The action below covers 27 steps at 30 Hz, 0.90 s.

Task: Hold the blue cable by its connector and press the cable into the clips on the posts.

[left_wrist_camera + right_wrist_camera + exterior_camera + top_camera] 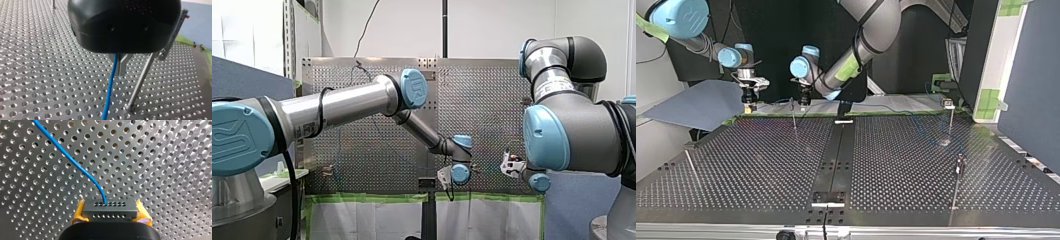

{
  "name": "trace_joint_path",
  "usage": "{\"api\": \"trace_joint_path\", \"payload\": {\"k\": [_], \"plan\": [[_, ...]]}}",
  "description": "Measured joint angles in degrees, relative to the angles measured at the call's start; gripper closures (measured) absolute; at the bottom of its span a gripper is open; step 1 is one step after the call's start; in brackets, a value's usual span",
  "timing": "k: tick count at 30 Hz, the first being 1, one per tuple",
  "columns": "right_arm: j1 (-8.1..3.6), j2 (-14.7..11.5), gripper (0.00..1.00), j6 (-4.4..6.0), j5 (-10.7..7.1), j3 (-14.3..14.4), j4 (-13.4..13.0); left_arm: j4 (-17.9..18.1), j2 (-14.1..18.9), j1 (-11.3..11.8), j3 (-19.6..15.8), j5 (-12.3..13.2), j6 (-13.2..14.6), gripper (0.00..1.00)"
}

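In the right wrist view my right gripper point(110, 213) is shut on a dark connector block point(110, 208) between its yellow pads point(78, 213). The blue cable point(67, 157) leaves the block and curves away over the perforated table point(162, 170). In the left wrist view my left gripper point(121, 72) has its metal fingers point(123, 61) shut on the blue cable point(110, 90), which runs down to the table. A thin metal post point(140, 85) stands just beside these fingers. The top view shows my left gripper point(803, 99) over a post point(794, 115) and my right gripper point(750, 100) to its left.
More posts stand at the top view's right point(951, 122) point(957, 182) and near left point(692, 167). A black rail point(833, 150) runs down the table's middle. A grey-blue panel point(696, 102) lies at the far left corner. Green tape edges the table's far side.
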Motion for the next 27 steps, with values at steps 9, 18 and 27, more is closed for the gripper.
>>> {"api": "trace_joint_path", "payload": {"k": [9, 18, 27], "plan": [[0.24, 0.01, 1.00, 0.06, -0.01, -0.05, -0.32, 4.28, -0.21, 0.11, -1.44, 0.46, 0.00, 1.00], [0.39, 0.01, 1.00, 0.14, -0.02, -0.14, -0.90, 2.82, -4.15, -0.46, 1.98, 1.52, -0.06, 1.00], [0.34, 0.01, 1.00, 0.40, 0.19, -1.10, -0.88, 1.74, -5.17, 0.75, 3.25, 2.45, -0.38, 1.00]]}}
